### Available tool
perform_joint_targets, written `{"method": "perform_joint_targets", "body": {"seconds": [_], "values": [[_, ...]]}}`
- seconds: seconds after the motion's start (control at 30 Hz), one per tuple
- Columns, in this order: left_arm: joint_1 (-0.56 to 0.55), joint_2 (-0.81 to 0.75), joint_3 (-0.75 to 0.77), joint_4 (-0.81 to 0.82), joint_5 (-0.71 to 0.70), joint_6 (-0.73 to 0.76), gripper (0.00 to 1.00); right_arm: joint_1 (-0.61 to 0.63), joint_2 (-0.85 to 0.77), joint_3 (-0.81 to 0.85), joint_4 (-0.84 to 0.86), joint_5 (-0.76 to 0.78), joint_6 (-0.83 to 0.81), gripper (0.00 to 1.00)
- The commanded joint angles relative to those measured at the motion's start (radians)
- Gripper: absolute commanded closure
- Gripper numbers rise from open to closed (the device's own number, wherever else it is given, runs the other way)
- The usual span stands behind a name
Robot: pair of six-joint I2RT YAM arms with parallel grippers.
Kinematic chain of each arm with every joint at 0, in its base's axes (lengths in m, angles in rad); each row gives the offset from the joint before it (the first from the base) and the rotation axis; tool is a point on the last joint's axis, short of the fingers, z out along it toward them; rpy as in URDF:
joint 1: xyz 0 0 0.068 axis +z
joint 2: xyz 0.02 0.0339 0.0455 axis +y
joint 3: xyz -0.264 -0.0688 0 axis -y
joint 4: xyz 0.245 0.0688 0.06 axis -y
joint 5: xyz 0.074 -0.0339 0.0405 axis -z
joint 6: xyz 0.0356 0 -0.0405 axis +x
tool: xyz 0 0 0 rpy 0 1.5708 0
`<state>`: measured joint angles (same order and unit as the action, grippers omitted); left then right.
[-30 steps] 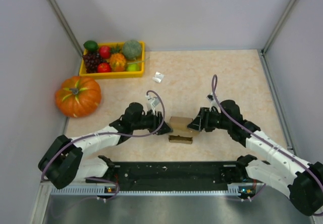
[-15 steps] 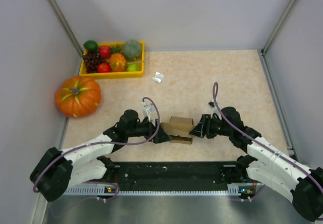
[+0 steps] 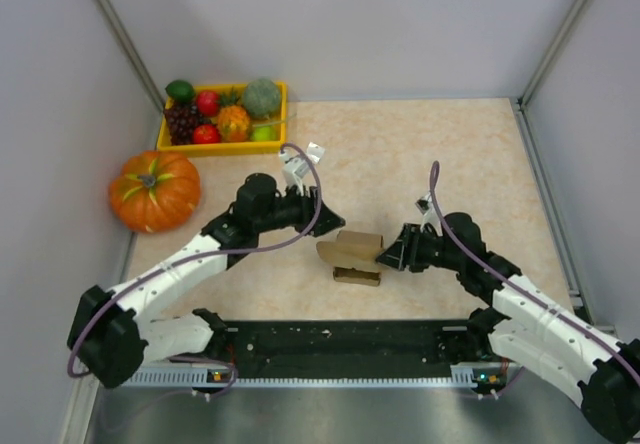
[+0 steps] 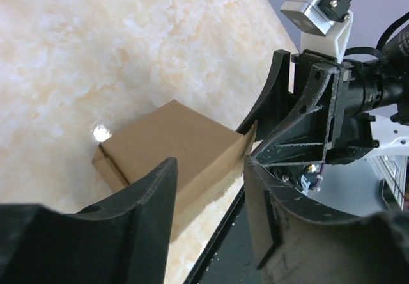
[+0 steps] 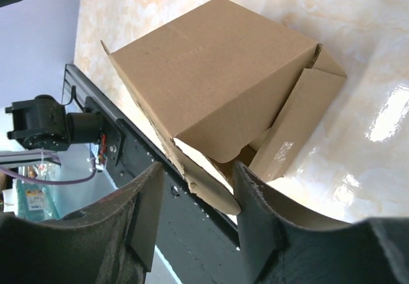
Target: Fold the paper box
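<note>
Near the bench point(image 3: 450, 154) front, we judge the box point(image 3: 352, 249) formed, one end's flaps point(image 5: 291, 130) untucked; right gripper point(image 5: 198, 167) apart astride its edge, left gripper point(image 4: 209, 169) apart, clear.

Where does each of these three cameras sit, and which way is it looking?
Top external: fixed above and behind the arms, looking down on the table; both arms show, paper box between them.
Left wrist: on the left wrist, looking past the left fingers at the box, right fingers beyond.
Right wrist: on the right wrist, looking past the right fingers at the box close up.
Shared: all three show the box.
</note>
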<state>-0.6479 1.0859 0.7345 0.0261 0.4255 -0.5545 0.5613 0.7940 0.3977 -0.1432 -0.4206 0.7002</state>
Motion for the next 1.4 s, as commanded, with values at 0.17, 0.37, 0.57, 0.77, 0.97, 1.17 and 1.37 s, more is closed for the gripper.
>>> {"method": "perform_joint_targets", "body": {"seconds": [0.17, 0.37, 0.57, 0.77, 0.97, 1.17, 1.37], "values": [[-0.076, 0.319, 0.149, 0.170, 0.194, -0.010, 0.62, 0.012, -0.068, -0.049, 0.105, -0.047, 0.133, 0.64], [-0.133, 0.347, 0.094, 0.186, 0.147, -0.016, 0.65, 0.012, -0.062, -0.059, 0.097, -0.095, 0.194, 0.76], [-0.168, 0.321, 0.008, 0.186, 0.108, -0.028, 0.67, 0.012, -0.042, -0.077, 0.076, -0.161, 0.237, 0.99], [-0.202, 0.305, -0.056, 0.190, 0.087, -0.042, 0.68, 0.014, -0.044, -0.112, 0.045, -0.190, 0.248, 1.00], [-0.233, 0.331, -0.103, 0.238, 0.050, -0.062, 0.69, 0.012, -0.064, -0.125, -0.060, -0.185, 0.210, 0.73], [-0.251, 0.373, -0.087, 0.219, -0.005, -0.051, 0.70, 0.012, -0.019, 0.090, -0.303, 0.052, -0.021, 0.37], [-0.253, 0.362, -0.063, 0.169, -0.037, -0.018, 0.70, 0.009, 0.147, 0.086, -0.060, 0.145, -0.024, 0.38]]}}
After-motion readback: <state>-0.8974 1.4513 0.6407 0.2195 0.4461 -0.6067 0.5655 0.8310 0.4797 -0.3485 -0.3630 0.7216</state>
